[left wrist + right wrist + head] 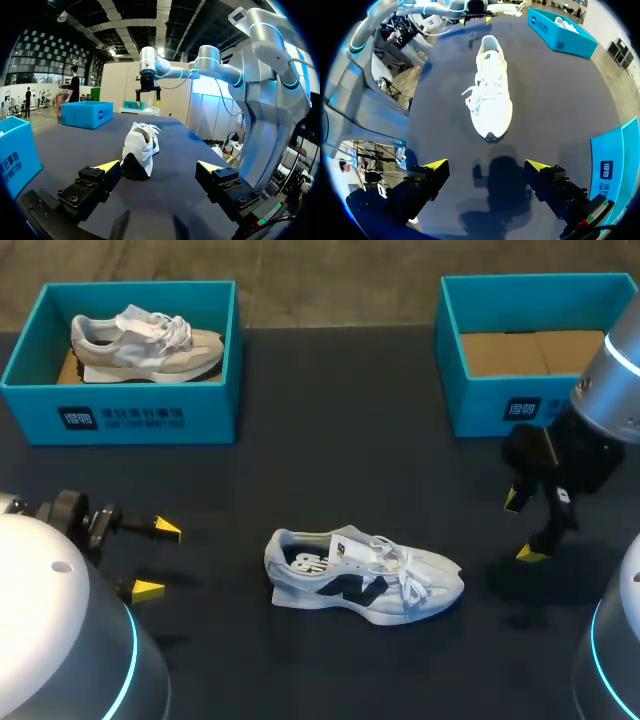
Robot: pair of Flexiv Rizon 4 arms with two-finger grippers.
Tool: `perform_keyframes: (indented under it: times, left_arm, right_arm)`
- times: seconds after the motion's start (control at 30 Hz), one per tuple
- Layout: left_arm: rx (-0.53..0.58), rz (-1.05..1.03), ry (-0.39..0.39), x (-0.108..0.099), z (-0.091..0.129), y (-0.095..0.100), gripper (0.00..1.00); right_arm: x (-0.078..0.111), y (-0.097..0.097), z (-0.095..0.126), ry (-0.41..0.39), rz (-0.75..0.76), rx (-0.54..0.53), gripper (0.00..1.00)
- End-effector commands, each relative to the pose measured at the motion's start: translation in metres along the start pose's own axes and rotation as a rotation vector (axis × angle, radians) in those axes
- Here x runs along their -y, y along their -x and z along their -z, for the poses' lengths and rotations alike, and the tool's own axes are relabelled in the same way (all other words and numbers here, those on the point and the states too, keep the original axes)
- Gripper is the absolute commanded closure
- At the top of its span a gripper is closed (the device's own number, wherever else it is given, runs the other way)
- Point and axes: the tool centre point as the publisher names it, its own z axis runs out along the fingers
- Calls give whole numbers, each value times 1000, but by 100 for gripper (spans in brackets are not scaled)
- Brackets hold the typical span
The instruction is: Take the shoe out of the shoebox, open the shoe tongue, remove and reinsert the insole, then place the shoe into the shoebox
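Observation:
A white shoe [365,576] with a dark side mark lies on its sole in the middle of the dark table, toe pointing right. My left gripper [157,558] stands open to the shoe's left, at its heel end; its wrist view shows the shoe [140,149] ahead of the gripper [157,166]. Right of the toe my right gripper [521,527] hangs open above the table, and from its wrist the shoe [491,95] lies ahead of the gripper [487,165]. An empty teal shoebox [520,400] stands at the back right.
At the back left a second teal shoebox [120,410] holds a beige shoe [145,344]. The same box [560,31] shows far beyond the shoe in the right wrist view, and a wall of the right box [615,170] beside that gripper.

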Motion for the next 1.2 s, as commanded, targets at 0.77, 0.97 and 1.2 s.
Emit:
perform_keyframes:
  times: [0.77, 0.97, 1.2]
  left_arm:
    - [52, -37, 0, -31, -47, 40, 0]
    - [20, -38, 9, -41, -54, 46, 0]
    - [1, -28, 14, -49, -66, 51, 0]
  right_arm:
    - [0, 0, -1, -2, -1, 0, 0]
    - [0, 0, -1, -2, -1, 0, 0]
    - [0, 0, -1, -2, -1, 0, 0]
